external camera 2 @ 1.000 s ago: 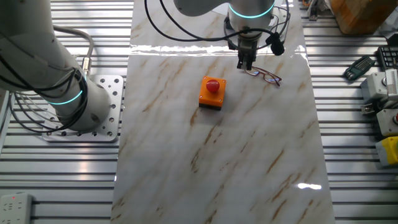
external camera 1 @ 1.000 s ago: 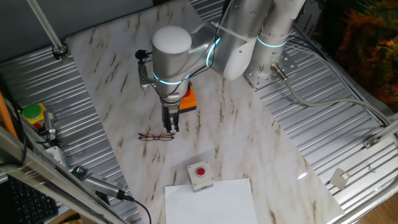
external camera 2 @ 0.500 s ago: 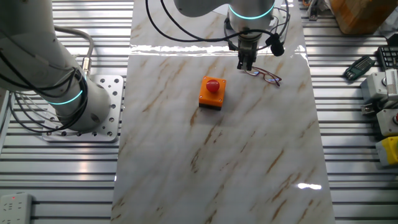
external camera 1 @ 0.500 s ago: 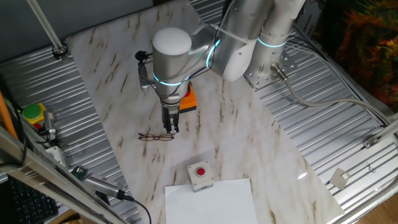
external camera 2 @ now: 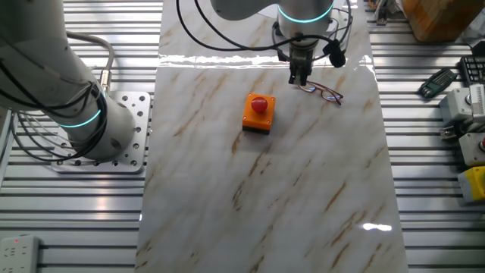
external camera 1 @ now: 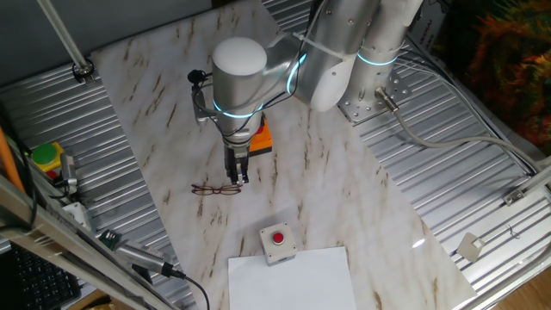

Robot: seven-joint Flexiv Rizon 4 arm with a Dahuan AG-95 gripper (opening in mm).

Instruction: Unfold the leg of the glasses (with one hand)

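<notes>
Marble-patterned bench (external camera 2: 265, 189) carried an orange button box (external camera 2: 258, 113) with a red button near its middle. Farther back and right of the box lay the glasses (external camera 2: 322, 92), flat on the bench. The gripper (external camera 2: 298, 80) pointed straight down at their left end; whether its dark fingers (external camera 1: 236, 178) stood apart or together I cannot tell.

arm: bent over, wrist vertical | gripper (external camera 1: 237, 178) (external camera 2: 298, 79): pointing straight down, fingers close together, gap unclear
</notes>
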